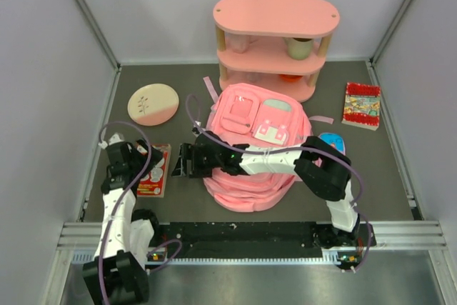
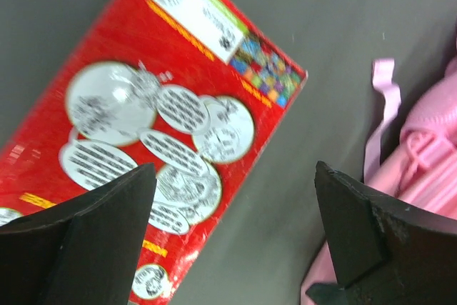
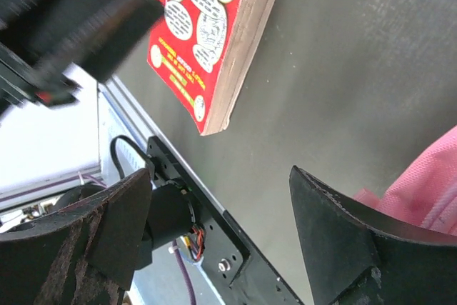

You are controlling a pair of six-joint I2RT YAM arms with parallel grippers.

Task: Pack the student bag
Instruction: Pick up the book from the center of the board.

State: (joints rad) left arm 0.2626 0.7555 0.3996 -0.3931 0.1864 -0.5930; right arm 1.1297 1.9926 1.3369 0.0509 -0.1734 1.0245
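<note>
**Red book first, bag waiting**

Both tools are released. The left tool (image 2: 232, 176) hovers over the red book (image 2: 143, 119). The right tool (image 3: 221, 176) reaches across the student bag (image 1: 246, 191), which lies mid-counter, toward that book at the bag's 9 o'clock. I judge it best for one tool to pinch the book's long edge while the other holds clear. The counter (image 1: 371, 169) is dark grey and matte, with pale panels around it. A pink shelf (image 1: 275, 16) stands at 12 o'clock.
</note>
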